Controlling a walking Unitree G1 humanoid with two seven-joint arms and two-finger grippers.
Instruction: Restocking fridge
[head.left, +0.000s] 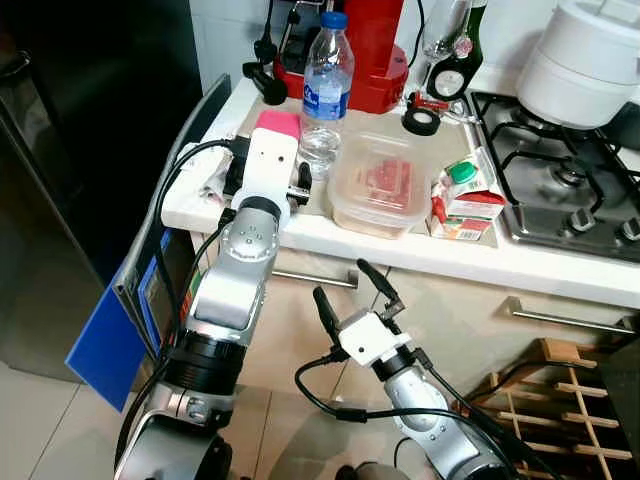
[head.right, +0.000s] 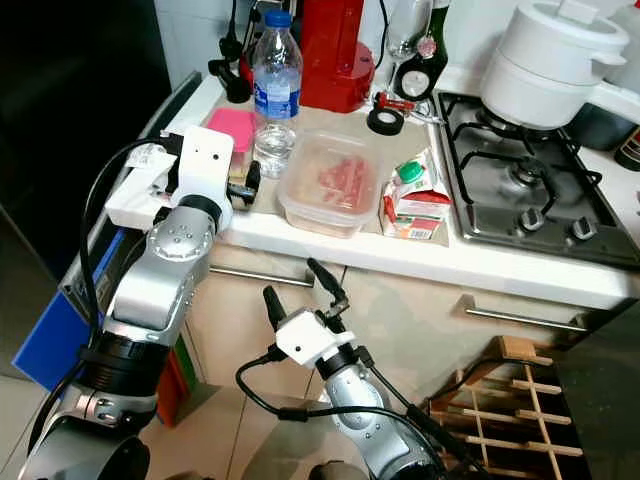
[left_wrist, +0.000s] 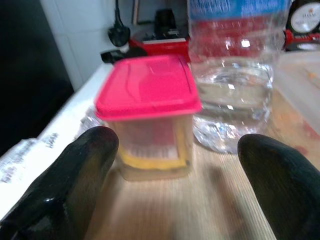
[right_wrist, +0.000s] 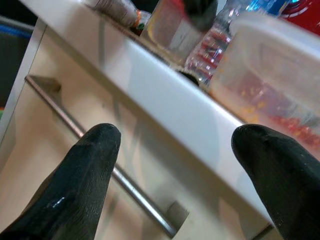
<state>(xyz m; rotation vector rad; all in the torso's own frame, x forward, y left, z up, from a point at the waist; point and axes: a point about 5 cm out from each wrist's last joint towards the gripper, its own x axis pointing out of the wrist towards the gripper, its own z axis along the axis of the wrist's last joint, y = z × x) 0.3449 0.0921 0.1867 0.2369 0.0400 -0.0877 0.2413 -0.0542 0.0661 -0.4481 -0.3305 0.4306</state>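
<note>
A small clear tub with a pink lid (left_wrist: 147, 115) stands on the counter's left end (head.left: 330, 232), beside a water bottle (head.left: 325, 85). My left gripper (left_wrist: 177, 142) is open just in front of the tub, one finger (left_wrist: 75, 185) on each side, not touching it. A clear lidded container of meat (head.left: 378, 185) and a standing carton (head.left: 462, 195) sit to the right. My right gripper (head.left: 352, 292) is open and empty below the counter edge, before the drawer. The dark fridge (head.left: 60, 150) stands at the left.
A red appliance (head.left: 375, 50), tape roll (head.left: 422, 120) and glassware crowd the counter's back. A gas hob (head.left: 560, 180) with a white pot (head.left: 590, 50) lies to the right. A blue board (head.left: 105, 340) leans by the fridge; a wooden rack (head.left: 560, 400) stands at the lower right.
</note>
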